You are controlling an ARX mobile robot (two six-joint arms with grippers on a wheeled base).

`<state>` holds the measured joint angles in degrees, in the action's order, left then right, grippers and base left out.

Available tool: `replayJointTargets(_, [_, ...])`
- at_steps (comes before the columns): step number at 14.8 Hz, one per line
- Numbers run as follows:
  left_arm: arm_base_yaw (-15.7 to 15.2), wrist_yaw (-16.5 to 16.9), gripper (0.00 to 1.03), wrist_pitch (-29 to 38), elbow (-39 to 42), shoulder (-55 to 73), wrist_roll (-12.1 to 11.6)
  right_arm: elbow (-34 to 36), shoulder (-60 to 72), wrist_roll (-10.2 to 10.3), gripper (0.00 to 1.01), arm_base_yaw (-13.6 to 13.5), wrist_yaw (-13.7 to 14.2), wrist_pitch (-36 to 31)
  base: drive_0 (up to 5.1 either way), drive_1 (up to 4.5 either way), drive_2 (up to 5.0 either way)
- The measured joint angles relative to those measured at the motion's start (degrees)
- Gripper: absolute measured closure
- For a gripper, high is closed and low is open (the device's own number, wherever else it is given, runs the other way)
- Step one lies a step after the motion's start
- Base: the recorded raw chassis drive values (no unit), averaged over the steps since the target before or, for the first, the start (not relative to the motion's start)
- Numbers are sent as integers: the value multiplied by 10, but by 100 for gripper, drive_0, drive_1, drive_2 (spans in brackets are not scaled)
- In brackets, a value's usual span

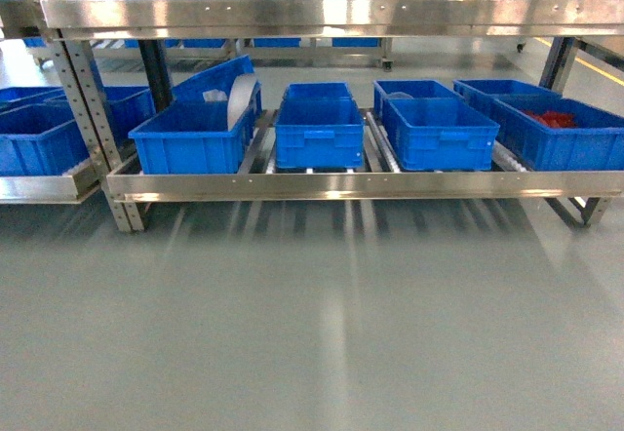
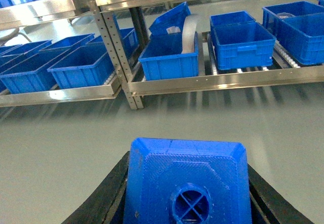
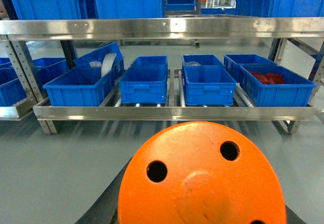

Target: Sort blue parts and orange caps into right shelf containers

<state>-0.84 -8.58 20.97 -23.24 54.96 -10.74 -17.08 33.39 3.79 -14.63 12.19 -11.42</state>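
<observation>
A light, stiff blue part (image 2: 187,183) is gripped by the left claw (image 2: 187,203), an orange cap (image 3: 202,176) by the right claw (image 3: 202,203), crates (image 1: 317,131) at twelve o'clock.

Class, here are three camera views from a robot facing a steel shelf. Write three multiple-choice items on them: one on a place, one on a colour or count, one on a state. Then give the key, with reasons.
1. Where is the crate with red contents on the lower shelf level, in the head view?
A. far left
B. middle
C. far right

2. How many holes show fully in the orange cap's top, in the right wrist view?
A. two
B. five
C. none

3. What is the left gripper's state?
A. open and empty
B. shut on a blue part
C. shut on an orange cap

Key:
1 C: the red contents lie in the rightmost crate on the right shelf.
2 A: two full holes show on the orange cap, a third is cut by the edge.
3 B: the blue part sits between the left gripper's dark fingers.
</observation>
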Motion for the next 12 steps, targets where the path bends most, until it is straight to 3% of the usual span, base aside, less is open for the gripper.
replayJointTargets(11, [0, 0, 58, 0, 0, 0, 0, 0, 0, 0, 58, 0, 0, 0, 0, 0, 0])
replayJointTargets(12, [0, 0, 58, 0, 0, 0, 0, 0, 0, 0, 58, 0, 0, 1, 442, -61, -373])
